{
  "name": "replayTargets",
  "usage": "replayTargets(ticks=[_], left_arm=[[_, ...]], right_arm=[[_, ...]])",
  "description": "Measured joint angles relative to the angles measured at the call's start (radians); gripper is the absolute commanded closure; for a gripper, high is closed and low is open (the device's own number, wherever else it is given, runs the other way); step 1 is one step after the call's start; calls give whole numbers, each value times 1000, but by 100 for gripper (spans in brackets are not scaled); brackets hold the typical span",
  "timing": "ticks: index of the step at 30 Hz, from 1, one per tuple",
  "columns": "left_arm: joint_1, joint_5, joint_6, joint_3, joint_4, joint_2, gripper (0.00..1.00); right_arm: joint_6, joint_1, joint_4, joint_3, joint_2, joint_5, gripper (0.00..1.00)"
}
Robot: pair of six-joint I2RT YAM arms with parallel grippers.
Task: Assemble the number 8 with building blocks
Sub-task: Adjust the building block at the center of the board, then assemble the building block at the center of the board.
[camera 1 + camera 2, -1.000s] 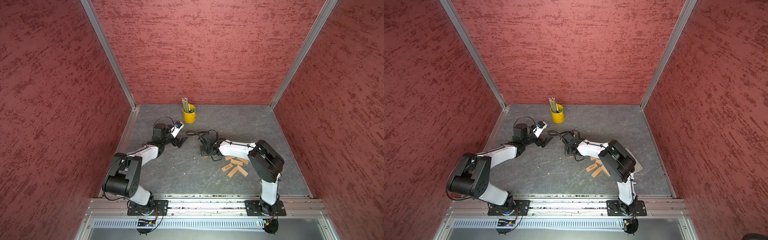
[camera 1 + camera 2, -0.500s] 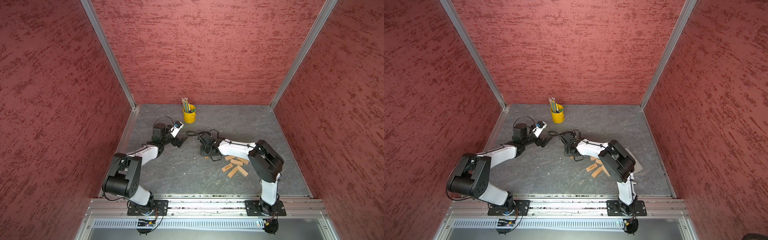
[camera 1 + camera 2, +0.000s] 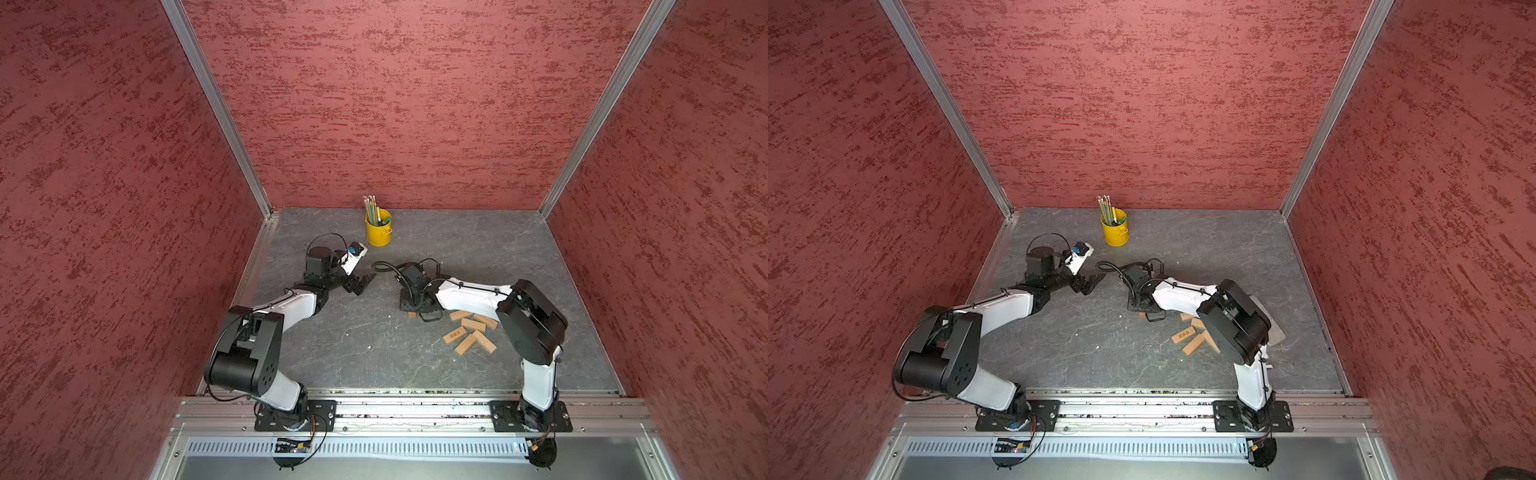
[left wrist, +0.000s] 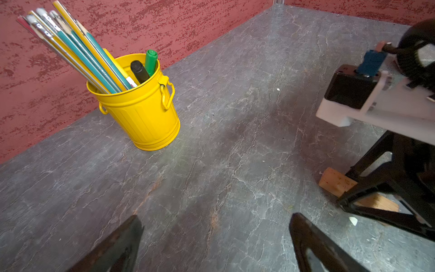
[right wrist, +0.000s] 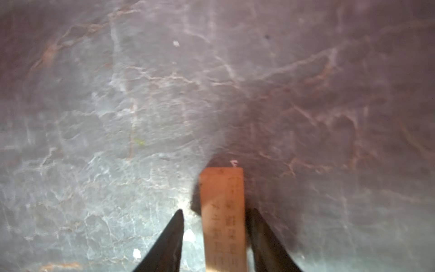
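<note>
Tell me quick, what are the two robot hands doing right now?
Left gripper: open, empty.
Right gripper: open, wooden block between its fingers, not gripped.

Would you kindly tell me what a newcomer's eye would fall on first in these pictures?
The bright yellow metal bucket of pencils and markers stands out near the back of the grey marbled tabletop, between red textured walls. Next comes the loose cluster of light-tan wooden bars beside the right arm, and one more tan bar between the parted jaws of the right gripper.
</note>
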Motion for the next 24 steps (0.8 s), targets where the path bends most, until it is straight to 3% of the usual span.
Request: replayTargets(ticks=[1, 7, 11, 16, 17, 21, 24], left_arm=[[0, 0, 0, 0, 0, 0, 1], [1, 0, 0, 0, 0, 0, 0], [1, 0, -1, 0, 0, 0, 1], [8, 5, -8, 0, 21, 0, 1], [11, 8, -10, 0, 25, 0, 1], [16, 15, -12, 0, 29, 0, 0], [16, 17, -12, 0, 29, 0, 0]], right_arm=[[3, 0, 5, -1, -4, -5, 1], [-6, 10, 2, -40, -47, 2, 1], [-84, 10, -77, -47, -85, 68, 1], [-350, 8, -161, -31, -239, 319, 1], [-431, 6, -164, -35, -293, 357, 5], [-736, 5, -156, -124, -513, 382, 18], [-938, 5, -173, -205, -625, 377, 15]])
